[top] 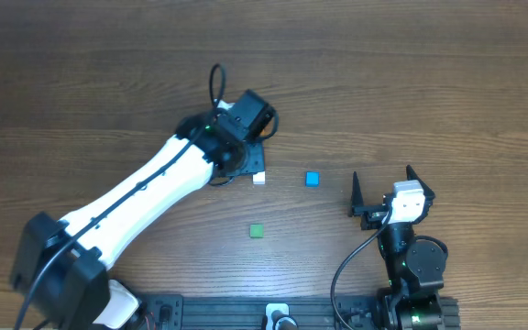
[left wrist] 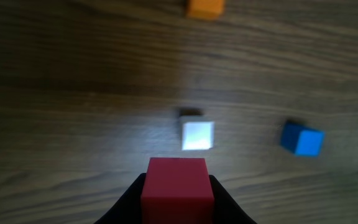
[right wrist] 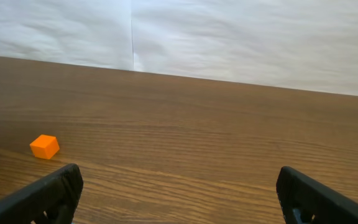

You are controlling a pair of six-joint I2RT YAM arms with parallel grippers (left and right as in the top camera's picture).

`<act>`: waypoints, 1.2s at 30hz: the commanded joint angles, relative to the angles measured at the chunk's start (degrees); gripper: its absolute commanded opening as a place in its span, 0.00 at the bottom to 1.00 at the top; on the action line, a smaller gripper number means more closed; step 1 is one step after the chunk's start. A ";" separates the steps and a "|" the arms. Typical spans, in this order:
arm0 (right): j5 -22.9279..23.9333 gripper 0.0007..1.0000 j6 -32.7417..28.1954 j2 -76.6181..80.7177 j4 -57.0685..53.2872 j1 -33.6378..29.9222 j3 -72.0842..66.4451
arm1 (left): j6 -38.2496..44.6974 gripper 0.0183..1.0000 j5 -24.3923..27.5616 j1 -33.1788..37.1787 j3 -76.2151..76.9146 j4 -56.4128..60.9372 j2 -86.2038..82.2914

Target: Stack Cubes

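My left gripper point(left wrist: 177, 198) is shut on a red cube point(left wrist: 177, 184) and hangs above the table. Just beyond the red cube lies a white cube point(left wrist: 197, 135), with a blue cube point(left wrist: 302, 139) off to one side and an orange cube point(left wrist: 205, 7) farther away. From above, the left arm's wrist point(top: 244, 121) is over the table's middle, with the white cube point(top: 259, 178) just below it and the blue cube point(top: 313, 178) to its right. A green cube point(top: 257, 231) lies nearer the front. My right gripper point(top: 380, 188) stands open and empty at the right.
The wooden table point(top: 429, 82) is bare at the back and right. The orange cube point(right wrist: 44, 147) sits alone far out on the table, with a white wall point(right wrist: 241, 37) behind the far edge.
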 commanded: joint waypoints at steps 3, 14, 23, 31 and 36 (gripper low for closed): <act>-1.05 0.99 -0.07 -0.02 -0.44 -0.22 -0.11 | -4.11 0.02 1.66 -0.46 1.22 0.39 8.15; -1.05 0.99 -0.04 -0.02 -0.44 -0.22 -0.11 | -7.08 0.02 1.86 -2.73 1.29 3.82 11.45; -1.05 0.99 -0.04 -0.02 -0.44 -0.22 -0.11 | -7.45 0.02 1.81 -3.76 1.60 3.82 13.16; -1.05 0.99 -0.04 -0.02 -0.44 -0.22 -0.11 | -7.45 0.02 0.70 -4.13 1.60 3.85 13.42; -1.05 0.99 -0.04 -0.02 -0.44 -0.22 -0.11 | -7.23 0.02 0.04 -4.22 1.60 3.87 13.94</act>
